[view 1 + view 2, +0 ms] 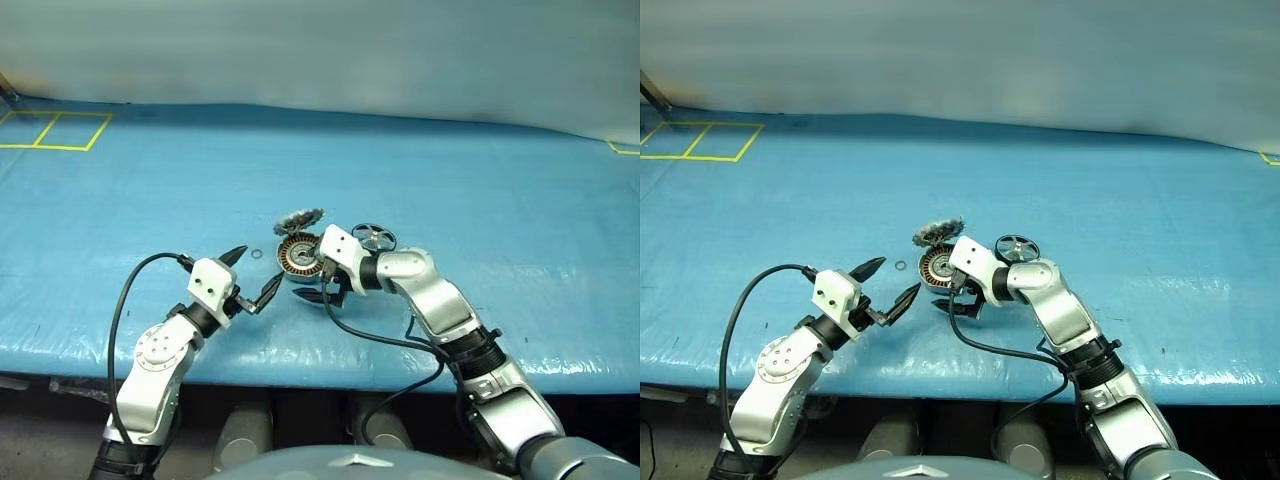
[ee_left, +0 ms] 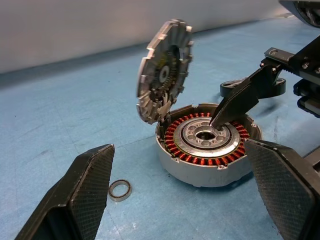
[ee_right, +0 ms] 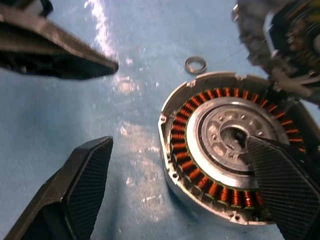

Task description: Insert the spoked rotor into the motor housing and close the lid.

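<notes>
The motor housing point(image 1: 296, 256) sits on the blue mat with its copper windings and grey centre exposed. Its toothed lid point(image 2: 165, 70) stands hinged up at the far side. Just right of the housing, the spoked rotor point(image 1: 373, 237) lies flat on the mat. My right gripper point(image 3: 177, 145) is open. One of its fingers point(image 2: 235, 102) dips onto the housing's grey centre, and the other finger point(image 1: 308, 297) hangs outside the near wall. My left gripper point(image 1: 262, 264) is open and empty, level with the mat, just left of the housing and pointing at it.
A small loose metal ring point(image 1: 256, 255) lies on the mat left of the housing, between it and my left fingers. Yellow tape squares point(image 1: 55, 130) mark the far left corner. The mat's front edge point(image 1: 300, 375) runs close below both arms.
</notes>
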`<state>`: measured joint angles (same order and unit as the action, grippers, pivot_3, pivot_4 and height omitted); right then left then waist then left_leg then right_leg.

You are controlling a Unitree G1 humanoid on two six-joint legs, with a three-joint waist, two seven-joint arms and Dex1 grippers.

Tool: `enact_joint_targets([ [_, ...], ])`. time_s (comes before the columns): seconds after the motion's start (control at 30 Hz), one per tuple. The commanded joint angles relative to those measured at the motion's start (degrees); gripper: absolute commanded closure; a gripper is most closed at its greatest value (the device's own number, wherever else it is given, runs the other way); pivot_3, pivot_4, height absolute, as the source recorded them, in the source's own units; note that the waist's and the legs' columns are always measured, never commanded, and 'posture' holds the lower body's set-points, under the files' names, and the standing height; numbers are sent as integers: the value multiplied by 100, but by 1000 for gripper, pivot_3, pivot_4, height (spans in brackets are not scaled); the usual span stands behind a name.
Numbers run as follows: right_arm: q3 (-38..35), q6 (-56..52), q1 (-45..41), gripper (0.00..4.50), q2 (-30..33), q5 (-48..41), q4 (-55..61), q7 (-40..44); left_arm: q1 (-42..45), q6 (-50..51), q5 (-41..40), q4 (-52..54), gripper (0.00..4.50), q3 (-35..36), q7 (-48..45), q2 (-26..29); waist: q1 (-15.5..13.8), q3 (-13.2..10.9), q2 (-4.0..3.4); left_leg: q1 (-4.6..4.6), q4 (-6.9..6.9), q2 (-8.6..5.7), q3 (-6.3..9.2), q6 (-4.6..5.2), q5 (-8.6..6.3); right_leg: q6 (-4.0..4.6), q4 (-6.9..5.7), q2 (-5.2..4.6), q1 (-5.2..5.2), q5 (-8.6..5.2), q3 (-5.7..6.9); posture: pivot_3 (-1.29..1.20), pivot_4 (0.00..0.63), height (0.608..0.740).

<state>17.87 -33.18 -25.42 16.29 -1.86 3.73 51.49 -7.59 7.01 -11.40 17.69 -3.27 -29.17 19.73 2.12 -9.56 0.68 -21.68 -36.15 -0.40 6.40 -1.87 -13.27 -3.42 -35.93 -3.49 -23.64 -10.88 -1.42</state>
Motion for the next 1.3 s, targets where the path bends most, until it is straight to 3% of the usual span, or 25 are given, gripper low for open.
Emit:
enact_joint_targets([
  [0.03,-528,-195,29,56,-155,-579,561,-199,22,-172,-69,86,0,37,-125,39,10,0,0,0,0,1,0,0,0,0,0,1,-1,0,0,0,150,740],
  [0.53,-1690,-295,1160,56,243,-1380,967,-1068,297,-422,-432,-194,0,61,-771,25,11,-4,0,-5,1,2,-4,0,0,0,3,0,-5,-1,1,0,150,740],
  [0.93,-2167,173,424,56,-159,-1173,-330,-2476,420,-466,-567,-387,0,69,-1045,53,4,-4,1,-4,1,2,-5,0,0,0,3,0,-3,-1,1,0,150,740],
  [1.3,-2143,194,334,56,-191,-1263,-838,-2556,221,-555,-807,-371,0,140,-1152,5,20,-6,-2,-5,4,2,-6,1,0,1,6,0,-3,-1,0,0,150,740],
])
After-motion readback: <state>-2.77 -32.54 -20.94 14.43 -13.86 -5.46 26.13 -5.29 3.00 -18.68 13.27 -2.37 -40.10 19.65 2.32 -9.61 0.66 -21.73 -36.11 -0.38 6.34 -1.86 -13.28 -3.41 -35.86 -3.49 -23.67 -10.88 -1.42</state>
